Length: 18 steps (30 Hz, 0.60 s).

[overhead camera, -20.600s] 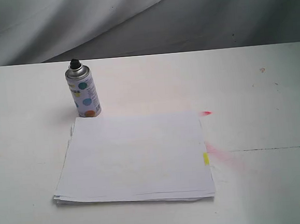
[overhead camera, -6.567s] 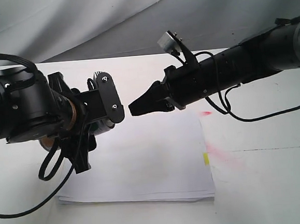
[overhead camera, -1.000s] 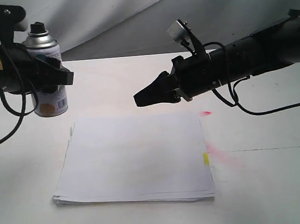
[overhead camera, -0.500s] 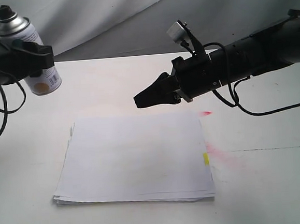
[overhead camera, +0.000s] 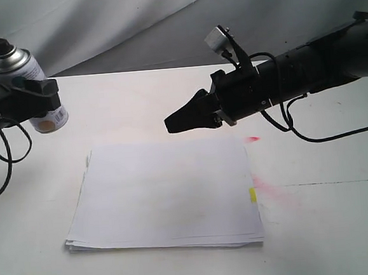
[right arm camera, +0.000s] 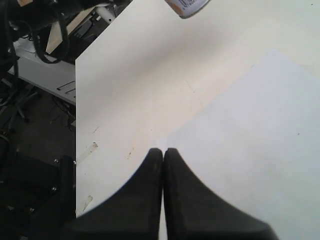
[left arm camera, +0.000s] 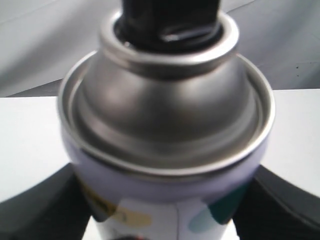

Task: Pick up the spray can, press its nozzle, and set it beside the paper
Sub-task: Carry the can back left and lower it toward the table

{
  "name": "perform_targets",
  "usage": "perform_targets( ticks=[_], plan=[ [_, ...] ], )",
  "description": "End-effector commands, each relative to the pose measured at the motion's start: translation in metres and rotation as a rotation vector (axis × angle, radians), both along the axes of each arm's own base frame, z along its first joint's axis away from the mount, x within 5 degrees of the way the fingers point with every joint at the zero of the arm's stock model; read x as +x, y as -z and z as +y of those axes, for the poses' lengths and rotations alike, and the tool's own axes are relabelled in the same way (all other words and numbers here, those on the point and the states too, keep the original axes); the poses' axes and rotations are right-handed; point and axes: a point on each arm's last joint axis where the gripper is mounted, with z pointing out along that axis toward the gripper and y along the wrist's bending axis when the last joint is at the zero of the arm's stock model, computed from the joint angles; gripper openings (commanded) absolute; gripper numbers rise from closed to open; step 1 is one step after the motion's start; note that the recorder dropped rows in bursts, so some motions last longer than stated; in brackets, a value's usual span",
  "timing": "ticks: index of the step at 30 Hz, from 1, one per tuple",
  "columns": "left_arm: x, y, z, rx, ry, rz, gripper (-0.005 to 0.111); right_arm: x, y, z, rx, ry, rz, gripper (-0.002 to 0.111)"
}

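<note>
At the near edge: the paper [overhead camera: 166,193] lies flat on the table [overhead camera: 331,228], yellow tab [overhead camera: 252,195] on its right side, nothing resting on it.
Right of the paper: pink-red smears [overhead camera: 254,138] mark the table and touch none of the task's things.
Over the paper's far edge: your right gripper [overhead camera: 168,124] hovers with its fingers pressed together on nothing, tips aimed left. It sits where it was a second ago.
Far left: your left gripper [overhead camera: 40,91] is clamped round the can [overhead camera: 29,70] below its silver shoulder. The wrist view shows a finger on each side.
Can: it is off the table and tilted, nozzle [overhead camera: 1,45] topmost, well apart from the paper.
Change: since gripping it you have carried the can leftward, from near the paper's far-left corner almost to the edge of view, and it has tipped.
Meaning: nozzle and right gripper are now well apart, so I judge no press can happen from here. This looks like the carry toward set-down.
Next: bring the can upright and lower it onto bare table just beside the paper, not on the sheets.
Risk: released while tilted, the can may topple.
</note>
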Motion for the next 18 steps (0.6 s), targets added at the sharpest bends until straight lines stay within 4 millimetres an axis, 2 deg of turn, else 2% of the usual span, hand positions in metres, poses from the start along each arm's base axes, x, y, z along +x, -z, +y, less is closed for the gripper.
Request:
perform_targets(
  ticks=[1, 7, 14, 18],
  plan=[
    [0.009, 0.006, -0.003, -0.036, 0.02, -0.096, 0.0, 0.0, -0.006, -0.002, 0.012, -0.009, -0.021, 0.0],
    [0.024, 0.033, -0.007, -0.009, 0.057, -0.158, 0.0, 0.0, -0.006, -0.002, 0.012, -0.009, -0.021, 0.0],
    [0.061, 0.055, -0.012, 0.002, 0.061, -0.14, 0.0, 0.001, -0.006, -0.002, 0.007, -0.002, -0.026, 0.0],
    [0.079, 0.072, -0.013, 0.025, 0.053, -0.067, 0.0, 0.001, -0.006, -0.002, 0.007, 0.004, -0.027, 0.0]
  ],
)
